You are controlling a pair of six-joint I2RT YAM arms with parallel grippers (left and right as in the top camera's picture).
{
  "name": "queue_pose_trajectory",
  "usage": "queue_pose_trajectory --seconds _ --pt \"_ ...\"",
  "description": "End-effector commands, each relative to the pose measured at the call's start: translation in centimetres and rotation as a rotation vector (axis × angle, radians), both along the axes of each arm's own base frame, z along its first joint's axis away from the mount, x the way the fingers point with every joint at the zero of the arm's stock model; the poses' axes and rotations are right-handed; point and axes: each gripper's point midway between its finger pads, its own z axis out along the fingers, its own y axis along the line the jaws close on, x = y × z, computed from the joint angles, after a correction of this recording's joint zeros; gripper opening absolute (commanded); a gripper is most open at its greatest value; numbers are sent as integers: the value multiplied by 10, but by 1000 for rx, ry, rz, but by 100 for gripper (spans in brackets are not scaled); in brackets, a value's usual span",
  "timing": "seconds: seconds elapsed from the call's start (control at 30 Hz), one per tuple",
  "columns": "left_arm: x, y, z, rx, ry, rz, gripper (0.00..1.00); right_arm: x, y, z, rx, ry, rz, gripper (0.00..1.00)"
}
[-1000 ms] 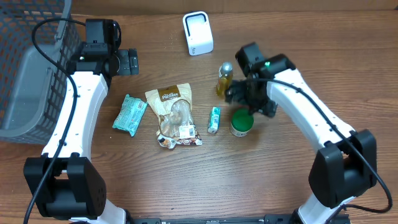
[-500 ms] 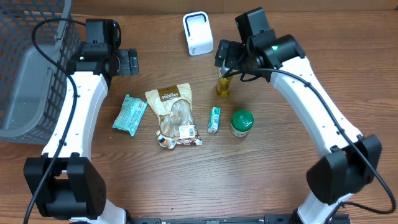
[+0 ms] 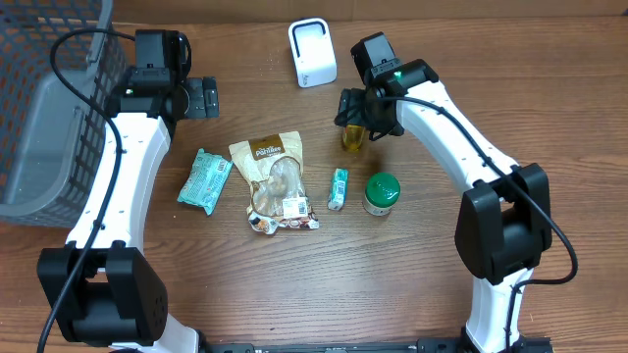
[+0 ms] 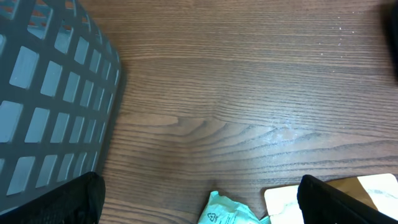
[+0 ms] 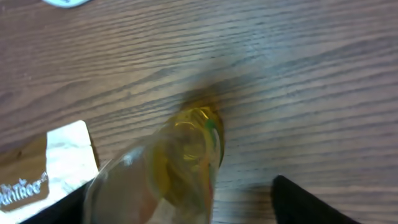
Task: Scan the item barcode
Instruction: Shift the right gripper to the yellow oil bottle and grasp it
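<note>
**Item: small bottle of yellow liquid** [image 3: 352,137]
- Location: standing upright on the counter [image 3: 412,284], between the white scanner [image 3: 312,52] and the green-lidded jar [image 3: 382,193]. It is well apart from the scanner and near the jar.
- Right tool [image 3: 361,113]: sitting directly over the bottle. In the wrist view its jaws are standing apart on either side of the body [image 5: 186,155]. One finger is lying close against the bottle, while the other is showing clear wood between itself and the bottle. No clamp yet.
- Left tool [image 3: 201,96]: hovering beside the grey basket [image 3: 39,118], jaws spread wide, carrying nothing.
- Handling, as a judgement: the body is looking rigid, smooth and rounded, so it is likely slippery. The liquid is probably giving it a little weight for its size. Being narrow and tall, it is liable to tip under a one-sided push.
- Where to hold: across the mid-body, both fingers meeting it squarely, leaving the label face uncovered.
- Barcode: not showing in any view; the wrist picture is blurred.

**Other stock on the counter:** teal packet [image 3: 204,180], snack pouch [image 3: 275,181], slim green stick pack [image 3: 339,188].
</note>
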Motion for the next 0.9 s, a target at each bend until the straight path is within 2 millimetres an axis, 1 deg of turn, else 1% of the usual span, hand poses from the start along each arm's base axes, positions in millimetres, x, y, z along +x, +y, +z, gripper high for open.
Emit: queue_pose_trajectory --seconds 0.0,0.07,0.13,0.27,0.37,0.43,0.6,0.67,0.77,0.87 --pt "3 -1 16 15 -35 -19 100 1 3 4 3 -10 12 71" --pt "3 -1 16 15 -35 -19 100 -2 2 3 -2 0 12 70" --pt "3 -1 16 15 -35 -19 100 -5 1 2 -4 13 13 60" --pt "3 -1 16 15 -35 -19 100 -9 0 0 -11 30 13 59" --pt "3 -1 16 15 -35 -19 100 -9 0 1 -10 30 12 43" --pt "3 -1 16 15 -35 -19 100 -8 -1 3 -8 26 11 41" --pt "3 -1 16 15 -35 -19 99 -7 -1 5 -5 18 9 40" --pt "3 -1 16 15 -35 -19 100 -7 -1 5 -6 18 9 42" --pt "3 -1 16 15 -35 -19 100 -5 -1 5 -4 12 9 46" --pt "3 -1 16 15 -35 -19 100 -3 -1 6 -6 0 7 53"
